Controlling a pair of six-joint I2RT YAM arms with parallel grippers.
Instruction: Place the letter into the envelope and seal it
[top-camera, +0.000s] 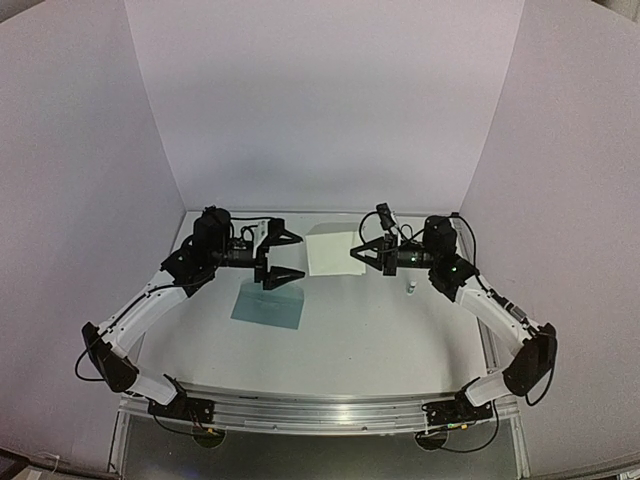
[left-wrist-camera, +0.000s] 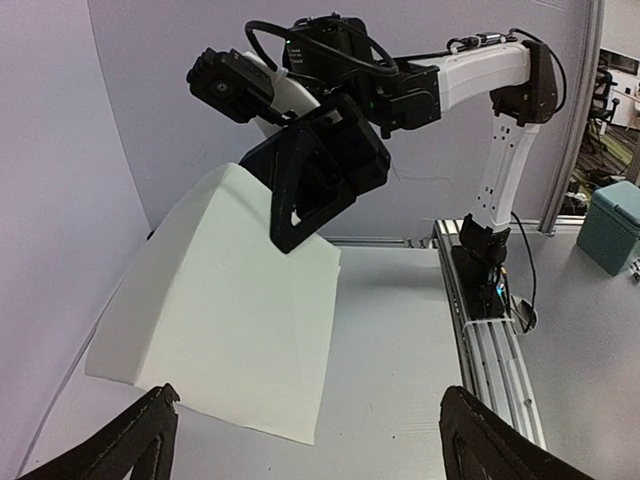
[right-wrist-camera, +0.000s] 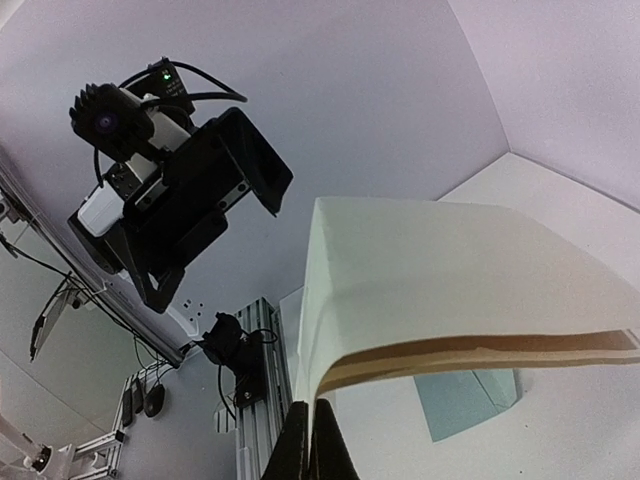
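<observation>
Barely begun: we see the right fingers (top-camera: 364, 251) clamped on an edge of the letter (top-camera: 330, 252), holding it aloft. Left fingers (top-camera: 285, 276) are spread wide and empty. The envelope (top-camera: 268, 306) lies flat on the counter (top-camera: 380, 330). Insertion and sealing both remain.

The right claw (right-wrist-camera: 312, 448) clamped the letter (right-wrist-camera: 430, 270) at its right edge. The envelope (right-wrist-camera: 465, 400) lay on the bench (right-wrist-camera: 575, 435) beneath the letter. The left claw (right-wrist-camera: 200, 215), jaws apart, hung left of the letter.
</observation>
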